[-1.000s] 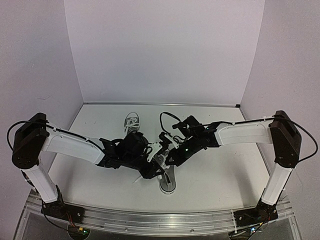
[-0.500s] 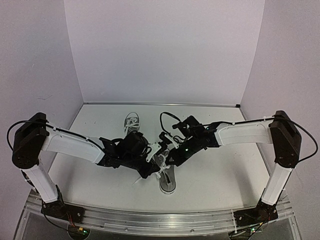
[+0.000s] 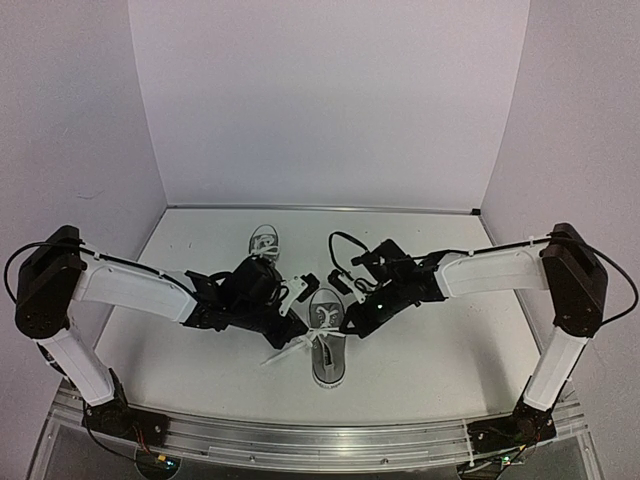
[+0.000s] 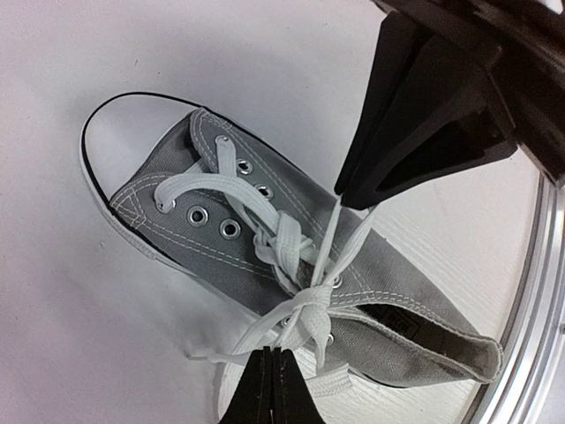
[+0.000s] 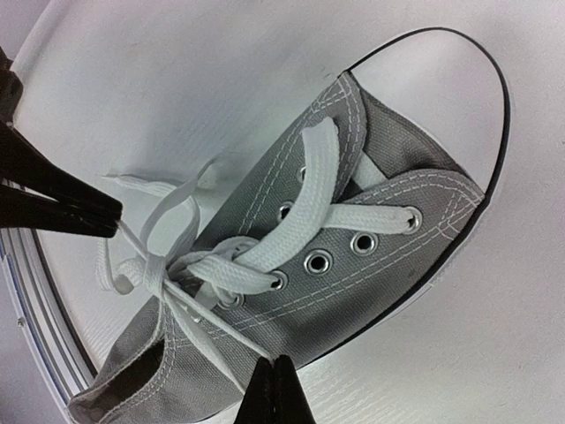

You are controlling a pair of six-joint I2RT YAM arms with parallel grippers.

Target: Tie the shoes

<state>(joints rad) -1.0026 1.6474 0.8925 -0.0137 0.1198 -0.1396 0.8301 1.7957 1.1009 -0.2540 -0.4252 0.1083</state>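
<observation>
Now, left claw: pinched shut on white lace
Right claw: pinched on same lace
Grey shoe: lying between both claws, just ahead of each

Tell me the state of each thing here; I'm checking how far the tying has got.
Near shoe, upright on its sole, between both arms.
Laces, loosely knotted, strands drawn out sideways.
Left fingers, shut on a strand of the laces.
Right fingers, shut on a strand of the laces.
Far shoe, upright, untouched; lacing too small to judge.
</observation>
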